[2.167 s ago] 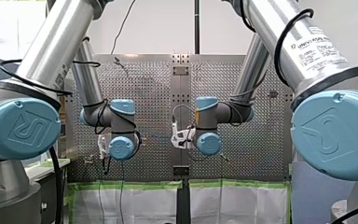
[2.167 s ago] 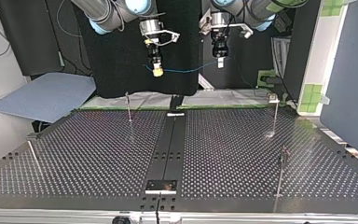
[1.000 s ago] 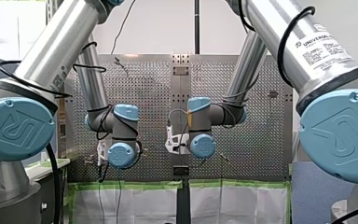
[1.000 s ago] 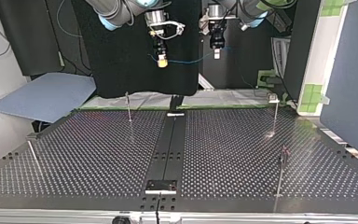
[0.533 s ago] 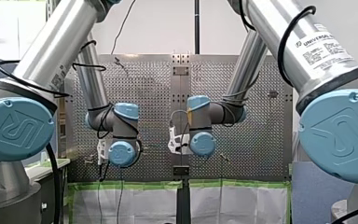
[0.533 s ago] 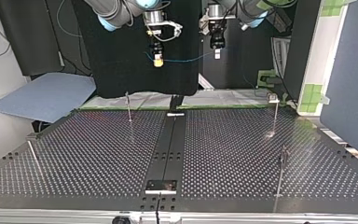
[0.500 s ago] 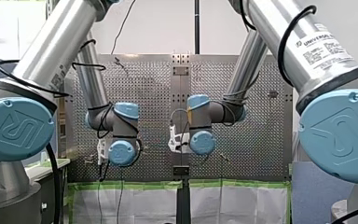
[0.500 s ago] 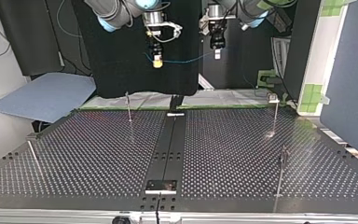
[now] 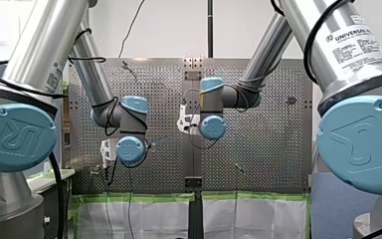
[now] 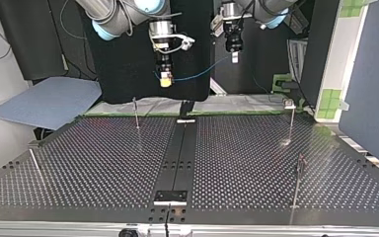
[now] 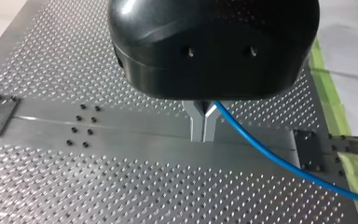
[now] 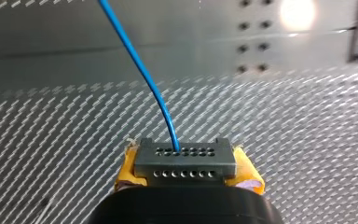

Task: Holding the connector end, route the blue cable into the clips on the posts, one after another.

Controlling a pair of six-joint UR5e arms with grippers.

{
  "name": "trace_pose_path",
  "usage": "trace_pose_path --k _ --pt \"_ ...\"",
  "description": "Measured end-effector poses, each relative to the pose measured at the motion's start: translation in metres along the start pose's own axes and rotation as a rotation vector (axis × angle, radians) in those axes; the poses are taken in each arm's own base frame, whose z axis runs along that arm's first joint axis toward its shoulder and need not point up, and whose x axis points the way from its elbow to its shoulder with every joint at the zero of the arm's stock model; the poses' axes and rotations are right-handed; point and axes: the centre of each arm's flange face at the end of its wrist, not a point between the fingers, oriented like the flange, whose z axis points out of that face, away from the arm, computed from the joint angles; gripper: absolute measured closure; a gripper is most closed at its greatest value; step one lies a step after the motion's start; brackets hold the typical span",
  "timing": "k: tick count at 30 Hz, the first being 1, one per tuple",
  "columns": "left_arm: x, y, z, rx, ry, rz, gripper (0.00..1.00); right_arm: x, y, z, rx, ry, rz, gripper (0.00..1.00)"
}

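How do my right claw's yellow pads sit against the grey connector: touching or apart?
Touching. The right wrist view shows the grey connector pinched between the right claw's yellow pads, one pressed against each end, with no gap.

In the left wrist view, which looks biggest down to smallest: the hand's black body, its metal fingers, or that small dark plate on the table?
Largest: black body of my left hand, by far, though nearest the camera.
Then metal fingers and dark plate: they look alike, and the plate lies farther off, so no ranking.

Shiny perforated metal table (image 10: 103,168), smooth glossy blue cable (image 12: 145,72).
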Motion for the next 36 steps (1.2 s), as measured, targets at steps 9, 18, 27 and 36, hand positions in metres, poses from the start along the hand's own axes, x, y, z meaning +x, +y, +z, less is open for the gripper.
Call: trace_pose_path --k 9,18,27,36 --pt "-0.021 0.012 0.004 -0.069 -0.007 -0.002 0.99 0.023 -0.009 0.024 0.064 -0.001 0.005 1.00" --pt "-0.049 0.015 0.013 -0.096 -0.024 -0.016 0.99 0.021 -0.018 0.040 0.130 -0.026 0.003 1.00" --pt "-0.098 0.004 0.036 -0.087 -0.080 -0.064 0.99 0.035 -0.041 0.046 0.225 -0.033 -0.010 1.00" --pt "-0.157 0.003 0.056 -0.115 -0.148 -0.127 0.99 0.052 -0.055 0.053 0.264 -0.027 -0.007 1.00"
